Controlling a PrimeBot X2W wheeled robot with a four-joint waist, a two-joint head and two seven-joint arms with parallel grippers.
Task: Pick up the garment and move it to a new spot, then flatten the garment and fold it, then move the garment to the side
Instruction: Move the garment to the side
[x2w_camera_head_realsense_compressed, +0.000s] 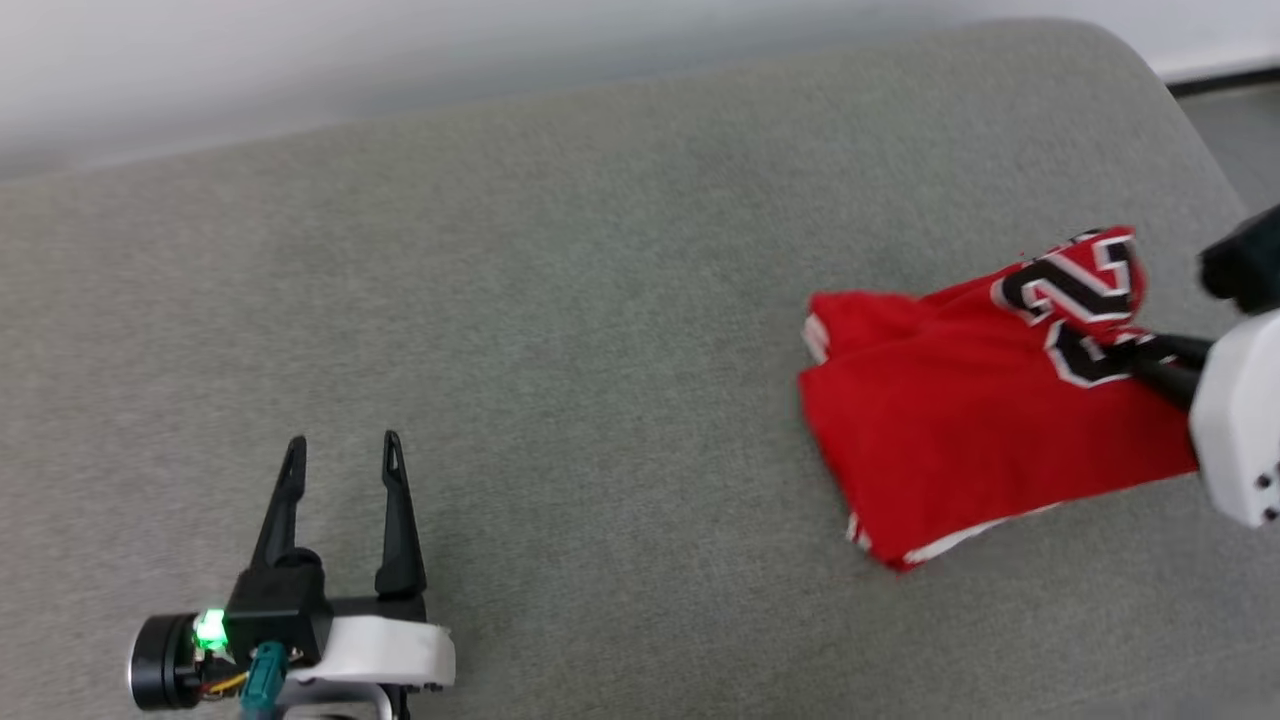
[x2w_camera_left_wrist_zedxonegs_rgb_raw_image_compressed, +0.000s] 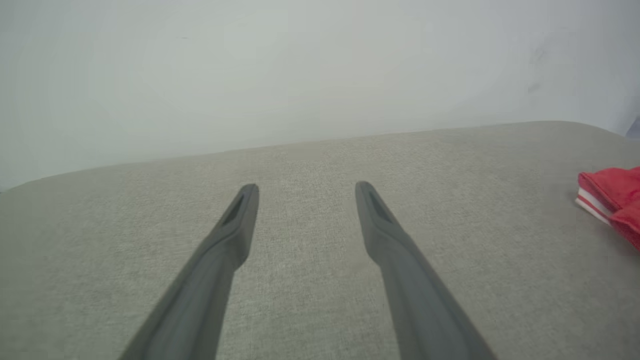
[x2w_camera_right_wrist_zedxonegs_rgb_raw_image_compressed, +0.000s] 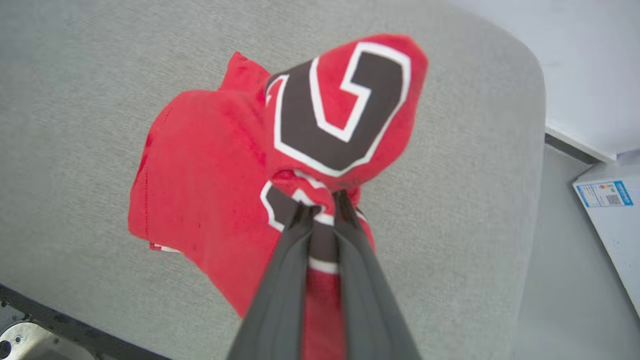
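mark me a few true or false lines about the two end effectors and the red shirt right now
The right end effector is shut on the garment. True.
The left end effector grips a sleeve. False: it is open and empty, over the grey fabric surface.
The garment lies spread flat. False: it is bunched into a compact bundle.
Black numerals outlined in white show beside the grasp. True.

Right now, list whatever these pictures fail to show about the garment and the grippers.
Head view: the right gripper is cut off by the right edge.
Right wrist view: the garment bunches at the pinch, so its lower numeral is unreadable.
Left wrist view: the garment runs off the right edge.
Collar: hidden in the folds.
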